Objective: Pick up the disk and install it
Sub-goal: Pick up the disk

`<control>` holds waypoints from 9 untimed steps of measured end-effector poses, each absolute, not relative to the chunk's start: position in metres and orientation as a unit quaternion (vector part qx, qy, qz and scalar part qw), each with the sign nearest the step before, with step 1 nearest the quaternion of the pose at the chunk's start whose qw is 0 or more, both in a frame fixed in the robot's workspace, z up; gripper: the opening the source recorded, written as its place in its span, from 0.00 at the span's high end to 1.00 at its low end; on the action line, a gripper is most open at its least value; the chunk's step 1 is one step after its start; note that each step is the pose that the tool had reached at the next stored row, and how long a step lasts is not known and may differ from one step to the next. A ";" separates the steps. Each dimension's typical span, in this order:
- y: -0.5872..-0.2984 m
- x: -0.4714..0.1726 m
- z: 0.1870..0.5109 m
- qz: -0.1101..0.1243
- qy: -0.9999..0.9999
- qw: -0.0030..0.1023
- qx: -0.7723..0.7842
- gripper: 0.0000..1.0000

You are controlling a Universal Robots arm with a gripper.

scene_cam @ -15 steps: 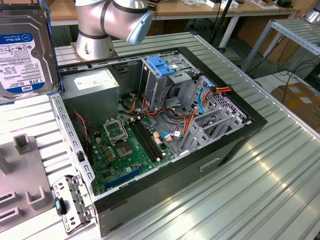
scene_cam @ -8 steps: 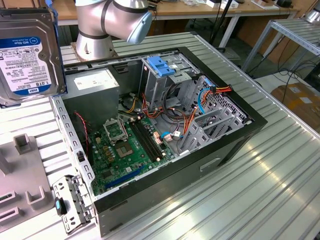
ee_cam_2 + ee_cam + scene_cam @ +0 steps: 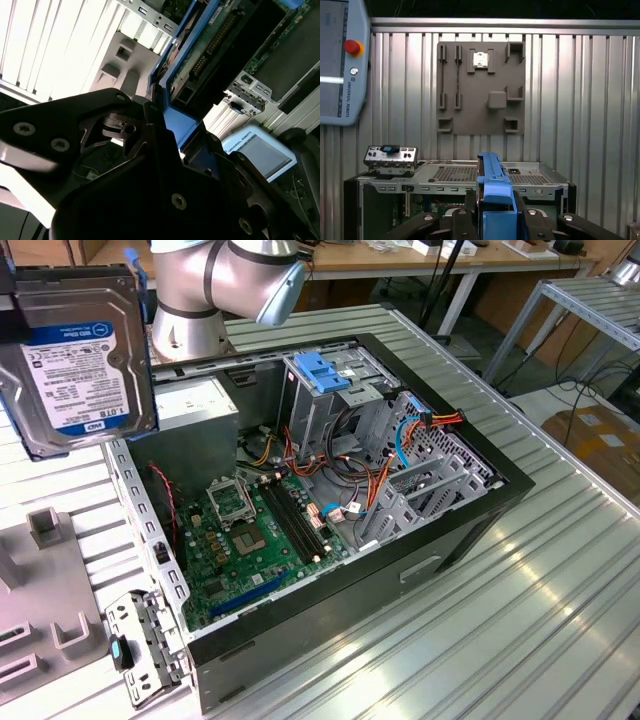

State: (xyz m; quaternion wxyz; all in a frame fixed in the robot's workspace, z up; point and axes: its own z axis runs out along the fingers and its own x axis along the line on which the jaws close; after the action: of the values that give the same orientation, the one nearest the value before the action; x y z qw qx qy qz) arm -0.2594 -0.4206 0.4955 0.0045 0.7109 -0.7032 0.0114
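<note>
Ribbed metal table (image 3: 470,590) runs under everything we see. Our gripper (image 3: 495,222) is clamped on the disk (image 3: 78,365), and in the first wrist view its black fingers (image 3: 465,222) press the disk's broad faces from both sides. We hold the disk up in the air at the exterior view's left, its white, blue and black label turned to that camera. It is clear of the table and well apart from the open computer case (image 3: 450,540), which lies on its side toward the exterior view's right. Inside the case we see a green board (image 3: 255,535), bundles of coloured wires (image 3: 350,495) and a metal cage (image 3: 330,415) with a blue latch (image 3: 322,375) on top. Behind the case rises the silver arm (image 3: 225,285). On the table near the case's corner lie a grey holder plate (image 3: 40,590) and, just beside it, a small metal bracket (image 3: 145,640). A control tablet (image 3: 340,75) with a red button (image 3: 352,47) rests on the table in the first wrist view.
</note>
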 end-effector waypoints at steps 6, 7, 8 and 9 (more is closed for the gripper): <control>-0.422 -0.242 0.495 0.011 -0.703 0.005 0.711 0.63; -0.422 -0.241 0.495 0.011 -0.703 0.005 0.711 0.63; -0.422 -0.240 0.495 0.011 -0.703 0.005 0.711 0.63; -0.422 -0.239 0.495 0.011 -0.703 0.005 0.711 0.63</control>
State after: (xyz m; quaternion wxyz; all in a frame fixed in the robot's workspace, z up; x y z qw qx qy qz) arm -0.2392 -0.4219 0.4946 0.0047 0.7109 -0.7032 0.0113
